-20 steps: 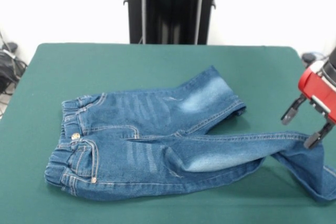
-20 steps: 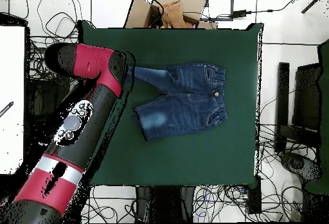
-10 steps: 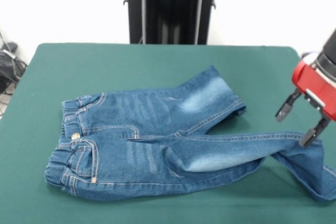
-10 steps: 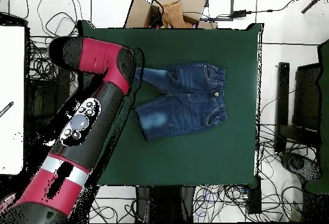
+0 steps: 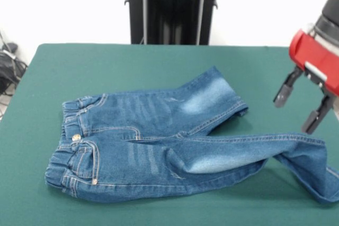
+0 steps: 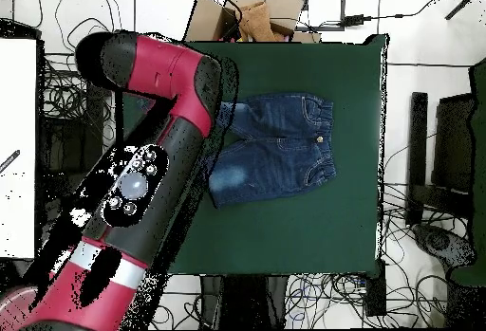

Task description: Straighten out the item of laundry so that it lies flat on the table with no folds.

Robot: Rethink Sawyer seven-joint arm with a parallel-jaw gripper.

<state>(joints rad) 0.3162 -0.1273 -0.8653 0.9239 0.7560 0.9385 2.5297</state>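
Note:
The item of laundry (image 5: 159, 146), small blue jeans, lies on the green table (image 5: 132, 67) with its gathered waistband at the left in the front view. One leg points up-right; the other runs right and kinks downward at its cuff (image 5: 318, 170), with creases at the crotch. My gripper (image 5: 297, 108) hangs open and empty above that kinked leg, clear of the cloth. Seen from overhead, the jeans (image 6: 280, 147) are partly covered on their left by the red arm (image 6: 176, 109), which also hides the gripper there.
A black pedestal (image 5: 172, 6) stands behind the table's far edge. Cables (image 5: 8, 62) lie off the left side. From overhead, a cardboard box (image 6: 242, 14) sits past the table's (image 6: 313, 232) top edge and wires ring the floor.
The gripper has risen away from the jeans' lower leg, still open. The jeans lie as before. In the overhead view the arm has swung further over the table.

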